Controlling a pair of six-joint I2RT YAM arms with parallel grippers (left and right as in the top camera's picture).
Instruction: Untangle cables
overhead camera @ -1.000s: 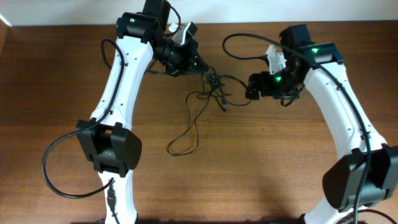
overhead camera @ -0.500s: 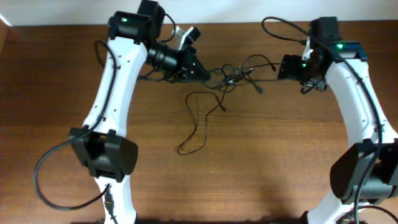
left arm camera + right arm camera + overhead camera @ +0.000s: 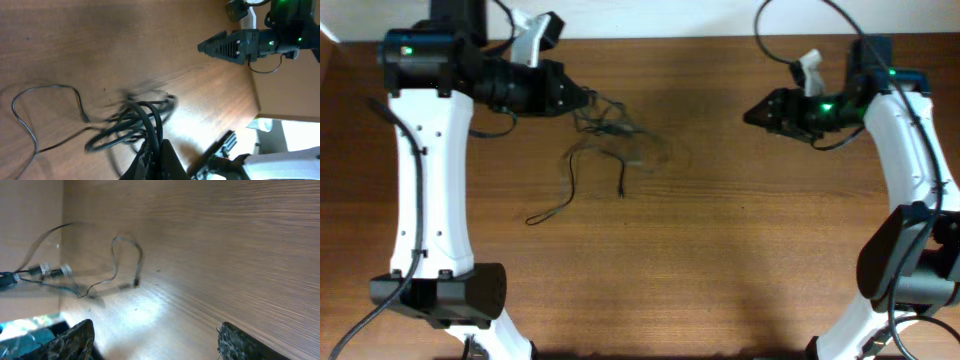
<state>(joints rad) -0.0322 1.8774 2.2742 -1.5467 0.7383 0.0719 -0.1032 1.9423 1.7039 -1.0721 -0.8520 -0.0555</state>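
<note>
The cables point(image 3: 605, 130) are thin black wires in a blurred clump at the upper left of the table, with one loose strand point(image 3: 560, 195) trailing down to the front left. My left gripper point(image 3: 582, 100) is shut on the clump; the left wrist view shows the loops point(image 3: 132, 122) pinched between its fingers point(image 3: 155, 150). My right gripper point(image 3: 752, 113) is open and empty at the upper right, well apart from the cables. In the right wrist view its fingers point(image 3: 155, 340) are spread wide, and the cables point(image 3: 100, 275) hang far off above the table.
The wooden table point(image 3: 720, 260) is bounded by a white wall along its far edge point(image 3: 660, 38). The white arm links and bases stand at the left point(image 3: 430, 230) and right point(image 3: 920, 250) sides.
The right gripper has stayed open and shifted slightly. The left gripper has dragged the clump to the left, and the loose strand followed.
</note>
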